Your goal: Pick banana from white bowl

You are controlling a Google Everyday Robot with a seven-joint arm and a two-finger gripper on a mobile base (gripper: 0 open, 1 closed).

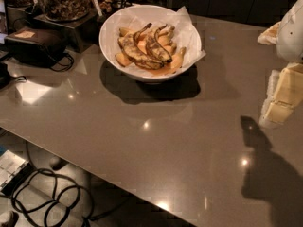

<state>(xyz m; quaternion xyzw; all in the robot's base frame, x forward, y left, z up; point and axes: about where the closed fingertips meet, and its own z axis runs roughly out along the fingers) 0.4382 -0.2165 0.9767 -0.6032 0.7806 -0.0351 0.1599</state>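
The white bowl (111, 37), lined with crinkled white paper, stands at the back middle of the brown table. It holds several bananas. Two heavily dark-streaked ones (142, 53) lie on top. A pale yellow banana (177, 60) lies along the bowl's front right side, partly under them. My gripper (283, 96), cream and white, hangs at the right edge of the view, above the table and well to the right of the bowl. It holds nothing that I can see.
A black pouch with a cord (35, 46) and a jar of nuts (64, 4) on a dark stand are at the back left. The table's front edge (94, 171) runs diagonally, with cables on the floor (47, 197) below.
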